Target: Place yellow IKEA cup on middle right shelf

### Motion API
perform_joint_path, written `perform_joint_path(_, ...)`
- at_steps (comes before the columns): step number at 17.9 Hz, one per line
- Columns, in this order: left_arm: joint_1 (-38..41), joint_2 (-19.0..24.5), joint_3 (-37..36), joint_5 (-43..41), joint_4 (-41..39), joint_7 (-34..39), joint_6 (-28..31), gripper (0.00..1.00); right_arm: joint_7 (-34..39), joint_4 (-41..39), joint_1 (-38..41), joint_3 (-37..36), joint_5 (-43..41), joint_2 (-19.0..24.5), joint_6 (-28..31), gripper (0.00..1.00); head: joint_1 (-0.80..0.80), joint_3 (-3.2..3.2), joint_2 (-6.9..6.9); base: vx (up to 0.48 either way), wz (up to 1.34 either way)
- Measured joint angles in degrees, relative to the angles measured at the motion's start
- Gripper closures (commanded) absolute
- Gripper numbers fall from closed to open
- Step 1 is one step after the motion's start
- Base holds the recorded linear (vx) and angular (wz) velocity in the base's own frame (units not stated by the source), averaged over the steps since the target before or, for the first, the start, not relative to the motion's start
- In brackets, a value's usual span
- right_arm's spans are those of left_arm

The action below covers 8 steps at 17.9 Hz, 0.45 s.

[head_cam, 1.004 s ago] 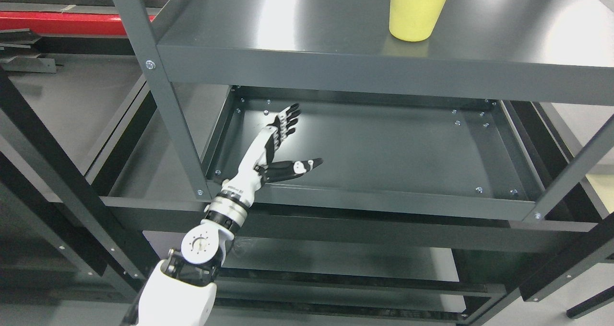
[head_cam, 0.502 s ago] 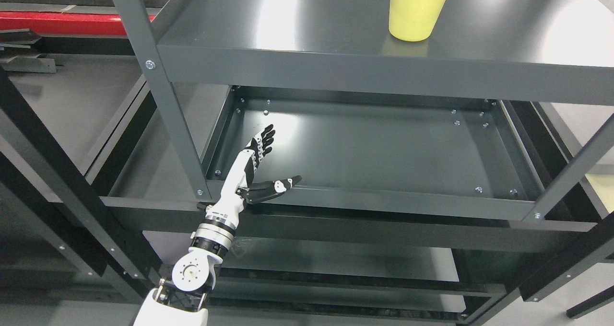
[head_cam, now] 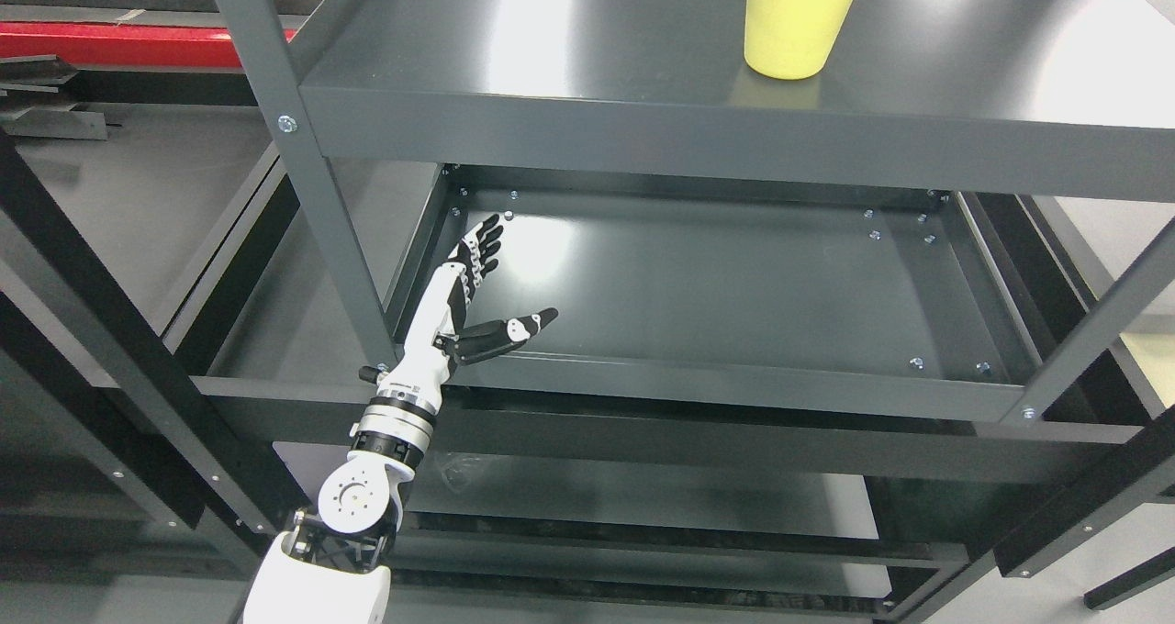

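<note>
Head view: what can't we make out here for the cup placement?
- Yellow cup: its rim and upper part are cut off by the picture's top edge, so what is inside cannot be told.
- Right arm: not in the head view at all.
- Left hand: open, holding nothing; whether it touches the lower shelf cannot be told.
- Back of the lower shelf: visible just below the upper shelf's front edge.

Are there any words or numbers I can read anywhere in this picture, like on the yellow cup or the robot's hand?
None can be read.
Yellow cup: plain, no print showing.
Left hand: a tiny dark mark near the wrist, too small to read.
Grey shelf: no labels, only screws.
</note>
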Motion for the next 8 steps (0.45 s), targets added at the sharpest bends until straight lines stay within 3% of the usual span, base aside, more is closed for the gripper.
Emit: perform_joint_path(8, -1.01, -0.10, 0.23, -0.08, 0.00, 0.36, 0.02, 0.01, 0.00, 0.00, 0.00, 0.00, 0.00, 0.00, 0.00, 0.01, 0.00, 0.00, 0.00, 0.000, 0.00)
